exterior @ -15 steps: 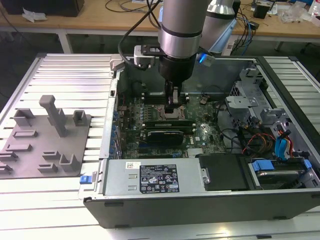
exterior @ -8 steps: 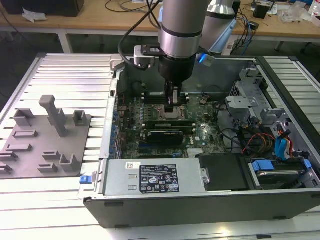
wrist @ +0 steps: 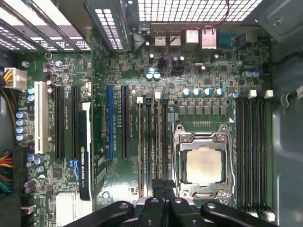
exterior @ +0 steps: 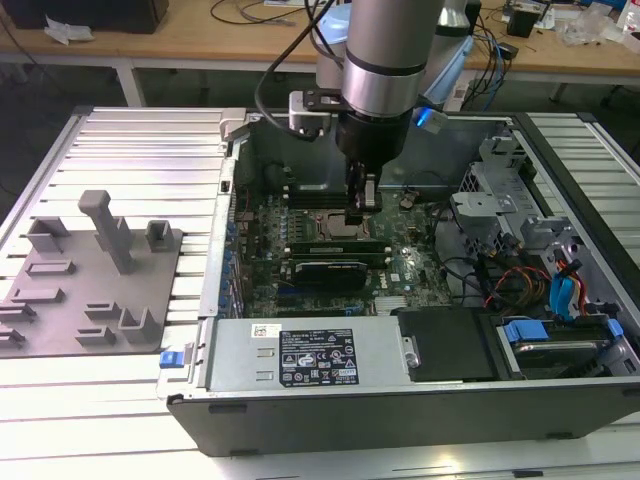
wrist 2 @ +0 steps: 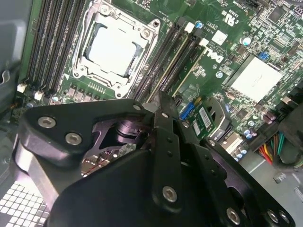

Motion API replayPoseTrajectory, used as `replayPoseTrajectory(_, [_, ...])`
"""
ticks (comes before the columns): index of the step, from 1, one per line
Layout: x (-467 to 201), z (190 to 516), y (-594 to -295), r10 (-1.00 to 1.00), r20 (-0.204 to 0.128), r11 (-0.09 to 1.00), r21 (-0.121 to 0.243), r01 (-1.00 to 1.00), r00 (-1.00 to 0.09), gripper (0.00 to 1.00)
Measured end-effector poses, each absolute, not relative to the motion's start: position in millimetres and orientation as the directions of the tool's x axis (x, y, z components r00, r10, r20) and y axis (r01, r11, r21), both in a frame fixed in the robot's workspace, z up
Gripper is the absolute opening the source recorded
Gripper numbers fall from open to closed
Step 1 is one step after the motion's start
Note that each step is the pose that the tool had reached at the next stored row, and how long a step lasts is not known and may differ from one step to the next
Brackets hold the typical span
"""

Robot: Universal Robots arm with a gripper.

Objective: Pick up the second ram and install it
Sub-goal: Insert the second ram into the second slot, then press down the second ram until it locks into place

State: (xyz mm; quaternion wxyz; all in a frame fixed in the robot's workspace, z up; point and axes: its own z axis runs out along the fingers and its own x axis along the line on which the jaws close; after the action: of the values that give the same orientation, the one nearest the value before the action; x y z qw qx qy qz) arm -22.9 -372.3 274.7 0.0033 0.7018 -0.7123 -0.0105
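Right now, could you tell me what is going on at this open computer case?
The robot arm's black gripper is lowered into the open black computer case, just above the memory slots beside the square metal CPU socket on the large green motherboard. In the second wrist view a thin green memory stick stands in those slots ahead of the gripper. The grey plastic tray sits outside the case.

An electronics lab: an open computer case on a slatted metal bench, cable-strewn wooden desks behind.
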Motion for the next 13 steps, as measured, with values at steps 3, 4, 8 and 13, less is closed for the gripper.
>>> replayPoseTrajectory(3, [-22.6, 274.7, -372.3, -1.000, -0.010, 0.015, 0.020, -1.000, -0.015, 0.08])
replayPoseTrajectory(4, [-22.5, 274.7, -372.3, -1.000, -0.010, 0.015, 0.020, -1.000, -0.015, 0.08])
replayPoseTrajectory(8, [-21.9, 274.7, -372.3, -1.000, -0.010, 0.015, 0.020, -1.000, -0.015, 0.08])
replayPoseTrajectory(13, [-15.7, 274.3, -372.3, -1.000, -0.010, 0.015, 0.021, -1.000, -0.015, 0.08])
